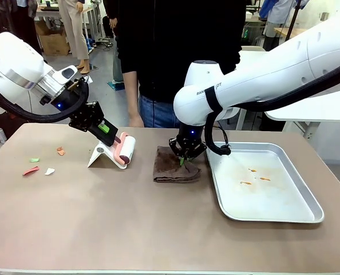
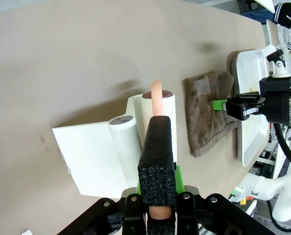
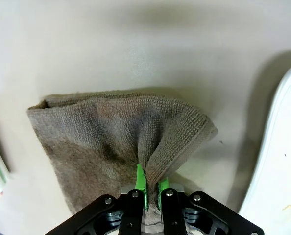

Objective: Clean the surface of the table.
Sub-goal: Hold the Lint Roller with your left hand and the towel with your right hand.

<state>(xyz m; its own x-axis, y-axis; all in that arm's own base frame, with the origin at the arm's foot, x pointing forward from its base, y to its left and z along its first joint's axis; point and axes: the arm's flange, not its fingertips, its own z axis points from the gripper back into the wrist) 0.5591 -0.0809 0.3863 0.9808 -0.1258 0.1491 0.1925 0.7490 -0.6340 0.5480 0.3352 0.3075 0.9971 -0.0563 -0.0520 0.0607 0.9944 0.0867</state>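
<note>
The tan table [image 1: 101,229] carries several small paper scraps [image 1: 39,166] at its left. A lint roller [image 1: 126,150] with a pink handle [image 2: 157,98] rests on a white stand [image 1: 100,155], and my left gripper [image 1: 109,130] is shut on that handle. In the left wrist view the handle runs between my left gripper's [image 2: 157,147] black-padded fingers. At the table's middle, my right gripper [image 1: 184,157] is shut on a pinched fold of a brown cloth [image 1: 171,167] lying flat. The right wrist view has my right gripper [image 3: 149,183] holding the bunched cloth [image 3: 111,132].
A shallow metal tray [image 1: 307,197] with a few orange bits lies right of the cloth. A person in dark clothes stands at the far edge, behind the cloth. Bare tabletop stretches along the near side.
</note>
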